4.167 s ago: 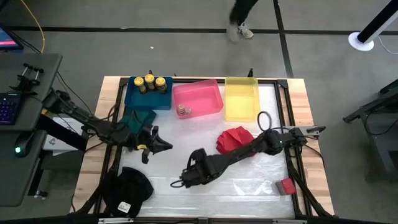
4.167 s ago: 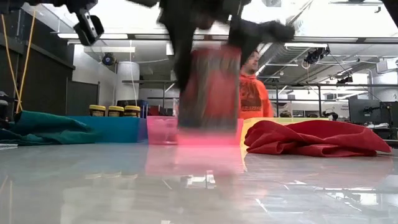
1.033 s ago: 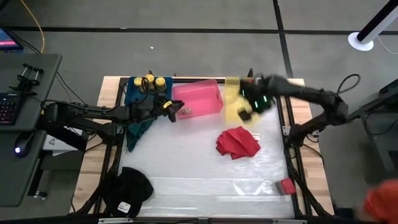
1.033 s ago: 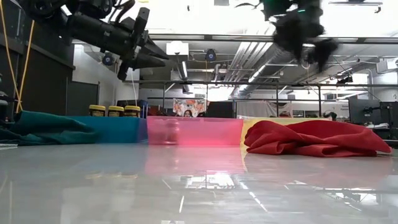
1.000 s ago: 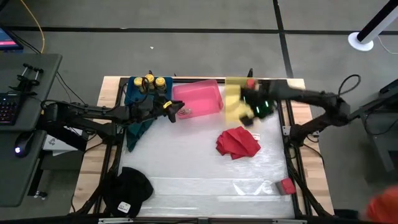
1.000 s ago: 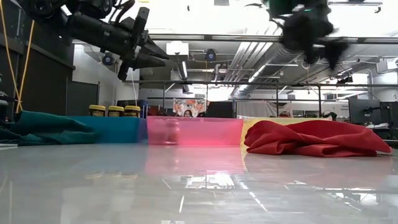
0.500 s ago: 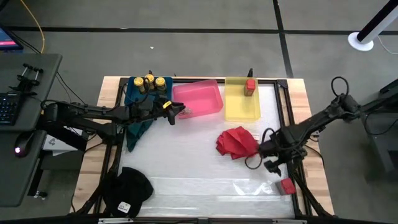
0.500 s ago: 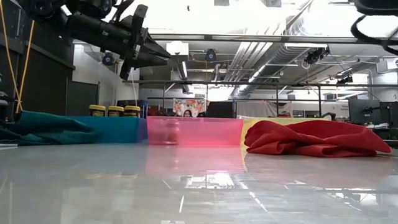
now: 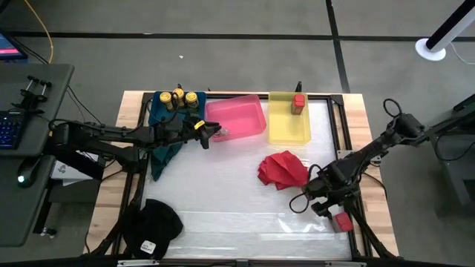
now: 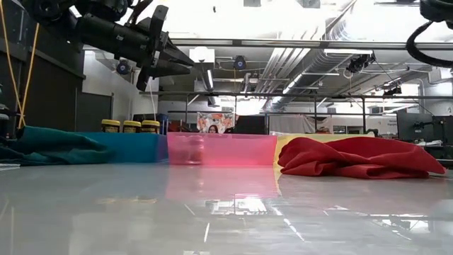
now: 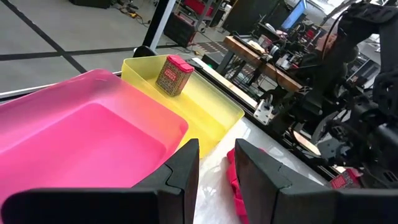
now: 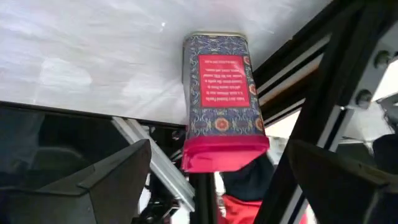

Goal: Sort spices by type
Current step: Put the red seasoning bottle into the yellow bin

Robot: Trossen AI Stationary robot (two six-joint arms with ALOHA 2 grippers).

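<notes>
One red tin point(image 9: 342, 221) sits at the table's near right corner, beside the frame rail. My right gripper point(image 9: 324, 208) hangs open just left of it. In the right wrist view the tin point(image 12: 224, 99) shows its labelled face ahead of the wide-spread fingers point(image 12: 118, 180), which do not touch it. A second red tin point(image 9: 298, 102) stands in the yellow bin point(image 9: 286, 132). Three yellow-lidded jars point(image 9: 178, 98) stand in the blue bin point(image 9: 157, 111). My left gripper point(image 9: 206, 134) hovers narrowly open and empty over the pink bin's point(image 9: 241, 119) left near corner, by the pale jar point(image 9: 218, 133).
A crumpled red cloth point(image 9: 283, 169) lies mid-table, left of my right gripper. A green cloth point(image 9: 165, 144) drapes over the blue bin's near side, and a black cap point(image 9: 152, 226) lies at the near left. The black frame rail point(image 12: 323, 93) runs close beside the corner tin.
My right gripper has swung from above the yellow bin toward the table's near right corner and come down beside the red tin there. A red tin that it left behind now stands in the yellow bin. The left arm has moved to the pink bin.
</notes>
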